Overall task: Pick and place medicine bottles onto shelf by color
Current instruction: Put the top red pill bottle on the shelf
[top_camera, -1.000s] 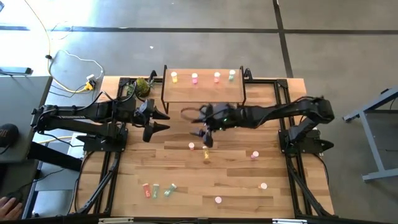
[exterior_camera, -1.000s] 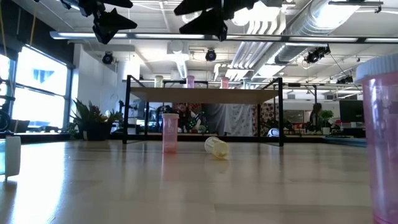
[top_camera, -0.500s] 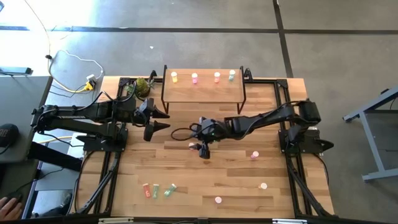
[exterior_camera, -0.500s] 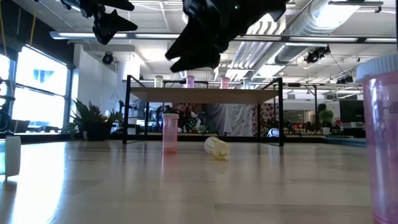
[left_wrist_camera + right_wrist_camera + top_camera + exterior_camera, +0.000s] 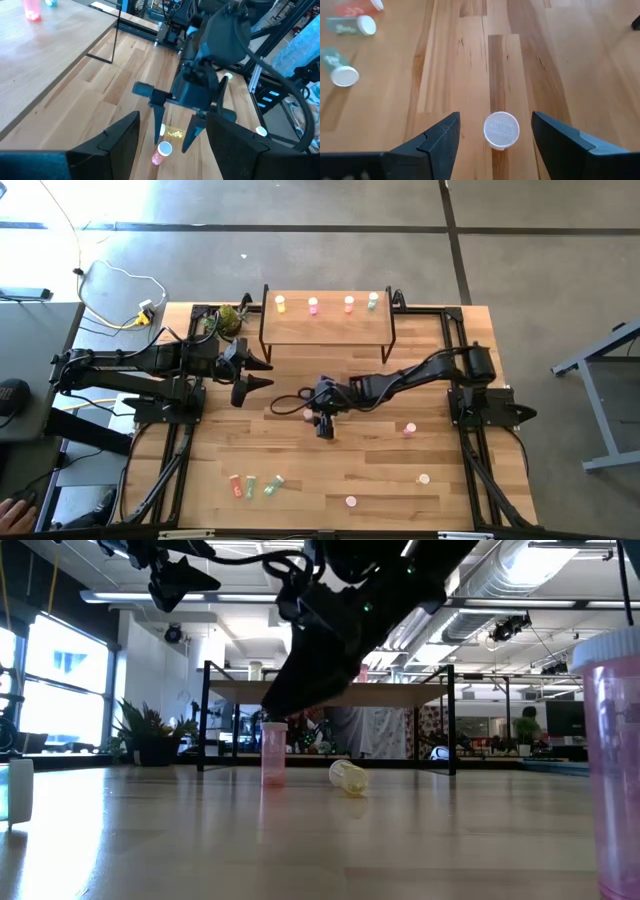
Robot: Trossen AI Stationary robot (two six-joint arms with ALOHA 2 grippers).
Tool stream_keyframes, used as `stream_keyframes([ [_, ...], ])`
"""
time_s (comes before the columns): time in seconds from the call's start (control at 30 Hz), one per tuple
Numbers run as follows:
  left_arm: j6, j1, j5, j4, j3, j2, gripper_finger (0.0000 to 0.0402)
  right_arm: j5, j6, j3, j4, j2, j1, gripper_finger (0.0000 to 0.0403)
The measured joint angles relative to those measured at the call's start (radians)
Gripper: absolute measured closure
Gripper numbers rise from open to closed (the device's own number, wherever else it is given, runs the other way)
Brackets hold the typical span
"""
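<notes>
Medicine bottles [image 5: 349, 303] scattered in three groups in the high view: four upright along the far edge of the shelf [image 5: 327, 330] at upper centre, yellow, pink, pink and pale green from left to right. Three more, red, green and pale green, lying on their sides [image 5: 252, 485] at lower left of the tabletop [image 5: 380, 460]. Three pink ones standing apart at lower right [image 5: 409, 428].

Right gripper [image 5: 322, 423] lowered at frame centre, fingers spread wide and pointing down on either side of a pink upright bottle [image 5: 273, 753]; not yet closed on it. In the right wrist view, the white cap [image 5: 501, 129] centred between the two dark fingers [image 5: 432, 141], clear of both. Just beside it, a yellow bottle [image 5: 348, 777] on its side, close enough to crowd the right-hand finger in the left wrist view.

Left gripper [image 5: 257, 374] hanging idle at centre left, above the table, fingers parted with nothing between them. Behind it, at the shelf's left corner, a green-yellow pineapple-like object [image 5: 229, 319]. Loose yellow and white cables [image 5: 120, 300] on the floor at upper left.
</notes>
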Motion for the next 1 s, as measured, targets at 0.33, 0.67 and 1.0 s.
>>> stream_keyframes([
  [0.33, 0.0, 0.0, 0.0, -0.002, 0.0, 0.0, 0.0186, -0.005, 0.0, 0.0, 0.024, 0.057, 0.003, 0.0167],
  [0.67, 0.0, 0.001, -0.005, -0.034, 0.0, 0.0, 0.0186, 0.009, 0.004, 0.0, 0.026, 0.055, 0.003, 0.0209],
  [1.0, 0.007, 0.001, -0.007, -0.053, 0.0, 0.0, 0.0186, 0.007, 0.032, 0.0, 0.029, 0.055, 0.003, 0.0287],
])
